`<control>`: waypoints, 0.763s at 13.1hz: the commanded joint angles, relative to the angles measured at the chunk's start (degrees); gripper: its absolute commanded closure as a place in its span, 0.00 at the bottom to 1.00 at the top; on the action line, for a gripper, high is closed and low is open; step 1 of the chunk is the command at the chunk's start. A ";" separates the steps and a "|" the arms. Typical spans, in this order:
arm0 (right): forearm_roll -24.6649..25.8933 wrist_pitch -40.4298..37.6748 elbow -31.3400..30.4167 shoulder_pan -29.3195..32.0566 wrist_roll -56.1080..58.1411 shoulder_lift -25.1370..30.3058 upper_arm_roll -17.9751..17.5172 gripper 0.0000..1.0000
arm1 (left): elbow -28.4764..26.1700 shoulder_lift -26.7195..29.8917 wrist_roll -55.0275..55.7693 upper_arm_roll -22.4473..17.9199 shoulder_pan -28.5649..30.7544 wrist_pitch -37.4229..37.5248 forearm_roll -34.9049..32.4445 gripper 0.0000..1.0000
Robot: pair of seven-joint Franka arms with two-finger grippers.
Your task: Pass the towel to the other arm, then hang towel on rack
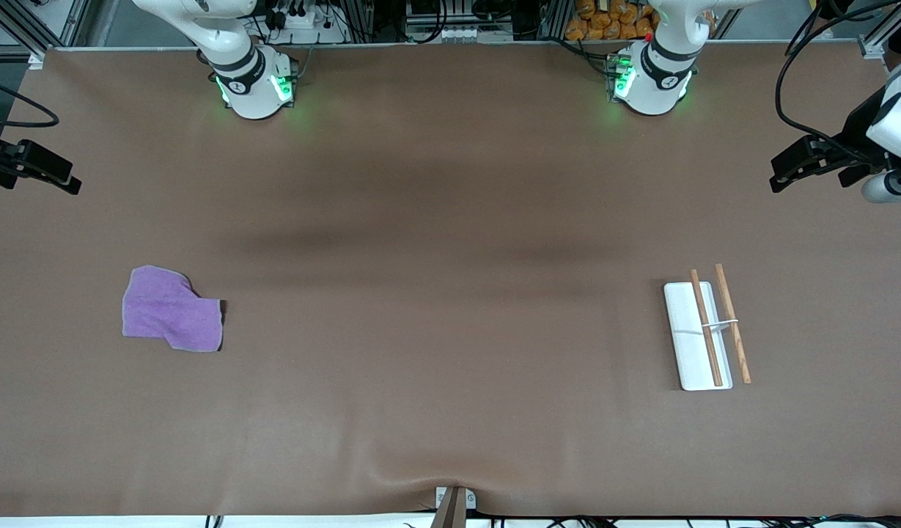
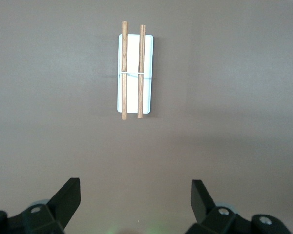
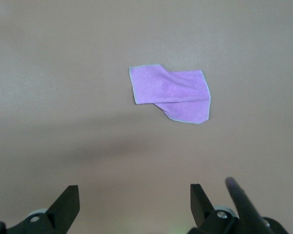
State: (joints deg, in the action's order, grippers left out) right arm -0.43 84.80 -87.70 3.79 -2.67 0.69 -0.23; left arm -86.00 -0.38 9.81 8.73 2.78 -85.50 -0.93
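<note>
Lowest in the front view, so nearest that camera, is the rack (image 1: 698, 336): a flat white base carrying two thin wooden rods (image 1: 719, 326) joined by a slim white crossbar. It lies on the brown table (image 1: 450, 293) at about four o'clock from the table's centre, toward the left arm's end. The purple towel (image 1: 171, 309) lies slightly rumpled at about eight o'clock, toward the right arm's end, well apart from the rack and a little farther from the camera.

Both arms wait, pulled back high at the table's ends. The left gripper (image 2: 136, 202) hangs over bare table with its fingers spread wide and holding nothing; its wrist view shows the rack (image 2: 136, 70) below. The right gripper (image 3: 135, 204) is likewise spread and holding nothing, with the towel (image 3: 172, 92) in its view.
</note>
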 commanded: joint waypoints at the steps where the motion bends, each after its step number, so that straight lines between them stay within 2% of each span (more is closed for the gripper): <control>1: 0.43 -0.43 0.51 0.43 0.03 -0.16 -0.30 0.00 | 0.83 -0.50 -0.76 0.23 0.12 0.95 -1.18 0.00; 10: 0.43 -1.04 0.16 1.22 0.03 -0.25 -0.21 0.00 | 0.22 -0.50 -1.02 0.23 0.12 2.00 -1.09 0.00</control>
State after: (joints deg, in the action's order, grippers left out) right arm -0.43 84.44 -87.71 4.12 -2.67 0.63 0.07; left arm -86.06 -0.87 9.81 8.73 2.82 -84.32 -0.95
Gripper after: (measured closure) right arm 0.000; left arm 0.000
